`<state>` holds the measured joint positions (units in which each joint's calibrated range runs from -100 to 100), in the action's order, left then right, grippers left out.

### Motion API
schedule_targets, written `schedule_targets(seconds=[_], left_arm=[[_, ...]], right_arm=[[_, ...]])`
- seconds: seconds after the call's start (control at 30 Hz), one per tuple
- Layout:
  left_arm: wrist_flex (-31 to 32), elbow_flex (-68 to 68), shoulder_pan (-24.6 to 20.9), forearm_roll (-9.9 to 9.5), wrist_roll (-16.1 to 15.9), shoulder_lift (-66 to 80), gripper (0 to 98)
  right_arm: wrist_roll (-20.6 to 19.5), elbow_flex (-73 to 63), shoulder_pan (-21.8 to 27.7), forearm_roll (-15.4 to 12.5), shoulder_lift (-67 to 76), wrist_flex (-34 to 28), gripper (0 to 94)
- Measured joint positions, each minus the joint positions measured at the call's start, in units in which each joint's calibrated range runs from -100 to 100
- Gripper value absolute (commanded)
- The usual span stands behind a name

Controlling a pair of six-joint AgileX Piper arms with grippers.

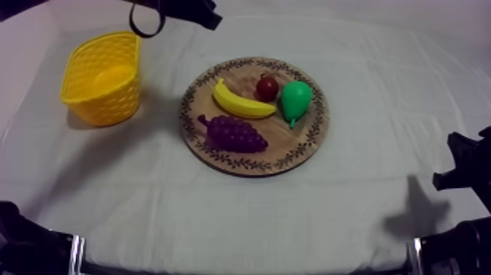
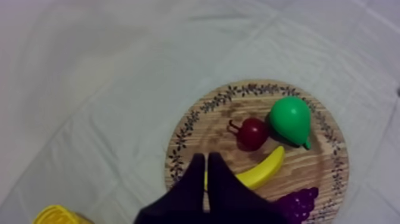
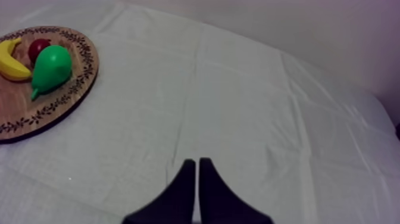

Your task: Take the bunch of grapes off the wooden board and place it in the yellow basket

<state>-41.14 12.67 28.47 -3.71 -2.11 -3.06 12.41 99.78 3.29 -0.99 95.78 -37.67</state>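
Note:
The purple bunch of grapes (image 1: 234,134) lies on the near left part of the round wooden board (image 1: 307,142), beside a banana (image 1: 241,104). The yellow basket (image 1: 102,77) stands at the table's far left and holds nothing. My left arm (image 1: 179,10) comes in at the far side between basket and board. In the left wrist view my left gripper (image 2: 206,157) is shut on nothing, hanging above the board's rim (image 2: 178,149) by the banana (image 2: 262,170), with the grapes (image 2: 297,204) off to one side. My right gripper (image 3: 197,161) is shut over bare cloth.
A small red fruit (image 1: 267,88) and a green pear (image 1: 296,100) share the board's far half. My right arm (image 1: 467,170) hangs well above the table's right edge. Open cloth lies between board and basket and along the front.

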Motion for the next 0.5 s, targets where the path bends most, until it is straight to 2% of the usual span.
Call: schedule_targets(seconds=[0.13, 0.23, 0.37, 0.5], left_arm=[[0.03, 0.14, 0.04, 0.55, -0.49, -0.59, 0.0], [-1.47, 0.22, -0.03, 1.50, -2.14, -1.29, 0.0], [-5.51, -1.10, -0.17, 3.71, -6.68, -2.63, 0.2], [-12.51, -3.36, -0.25, 4.08, -12.46, -4.06, 0.8]], right_arm=[[0.00, 0.00, 0.00, 0.00, 0.00, 0.08, 0.3], [0.00, 0.00, 0.00, 0.00, 0.00, 0.08, 0.3], [0.00, 0.00, 0.00, 0.00, 0.00, 0.08, 0.3], [0.00, 0.00, 0.00, 0.00, 0.00, 0.08, 0.3]])
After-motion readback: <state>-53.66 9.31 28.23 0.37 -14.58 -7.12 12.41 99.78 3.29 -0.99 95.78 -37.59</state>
